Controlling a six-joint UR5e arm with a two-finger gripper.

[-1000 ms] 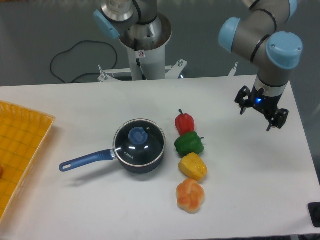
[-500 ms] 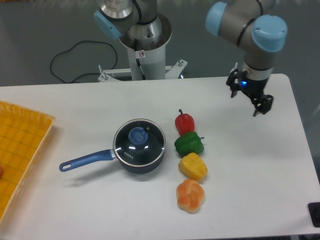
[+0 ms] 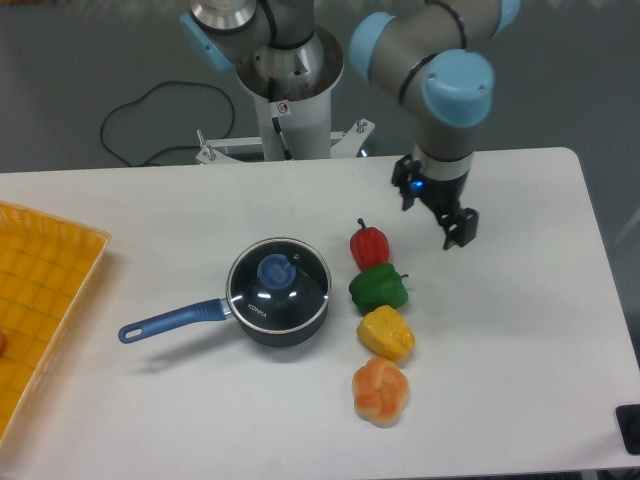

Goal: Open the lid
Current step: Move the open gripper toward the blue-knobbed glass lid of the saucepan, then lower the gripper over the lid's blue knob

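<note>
the round clear glass lid with a thin metal rim and a blue knob in its centre (image 3: 278,283) sits flat on the dark blue saucepan with a long blue handle (image 3: 170,321), a little left of the middle of the white bench (image 3: 520,350). small white lettering shows on the glass near its front edge. the handle points left and slightly toward the front edge of the bench.

the black two-finger pincer (image 3: 436,204) hangs above the bench at the end of the grey arm with light blue joint caps (image 3: 448,95), to the right of the pan and well apart from the lid. its two fingers stand apart with a clear gap between them, and nothing is held. a small blue light glows on the wrist just above it.

just right of the pan, a row of four toy foods runs from back to front: a red pepper (image 3: 369,244), a green pepper (image 3: 378,287), a yellow pepper (image 3: 386,332) and an orange-brown bread roll. the red one lies nearest the pincer, below and to its left in the view.

a yellow gridded tray (image 3: 35,290) lies at the left edge of the bench. behind the bench stands the arm's grey base column (image 3: 290,95), and a black cable (image 3: 150,120) loops on the floor beside it.
</note>
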